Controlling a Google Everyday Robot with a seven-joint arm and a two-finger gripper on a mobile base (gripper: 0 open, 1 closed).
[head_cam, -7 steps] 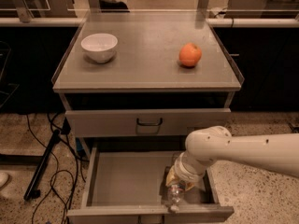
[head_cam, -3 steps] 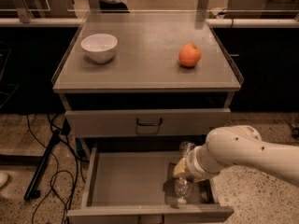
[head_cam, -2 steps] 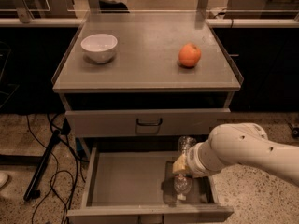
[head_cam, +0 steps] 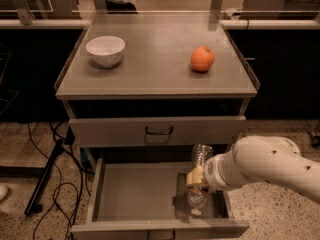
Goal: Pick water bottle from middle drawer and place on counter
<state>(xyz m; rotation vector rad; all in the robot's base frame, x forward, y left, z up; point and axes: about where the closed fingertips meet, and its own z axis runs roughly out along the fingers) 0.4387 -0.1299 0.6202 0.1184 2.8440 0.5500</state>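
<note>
The water bottle (head_cam: 201,155) is clear and ribbed and is held roughly level over the right part of the open middle drawer (head_cam: 135,194). My gripper (head_cam: 196,177) comes in from the right on the white arm and is shut around the bottle's middle, so that part is hidden. The bottle's near end (head_cam: 196,200) shows below the gripper, above the drawer floor. The counter (head_cam: 150,64) is the grey cabinet top above.
A white bowl (head_cam: 105,50) sits at the counter's left and an orange fruit (head_cam: 202,59) at its right. The shut upper drawer front with a dark loop handle (head_cam: 159,131) is just above the bottle. Cables and a black stand leg (head_cam: 45,184) lie on the floor at the left.
The gripper has risen with the bottle. The bottle has gone from lying low near the drawer's front to being held higher, still roughly level, its far end near the upper drawer front.
</note>
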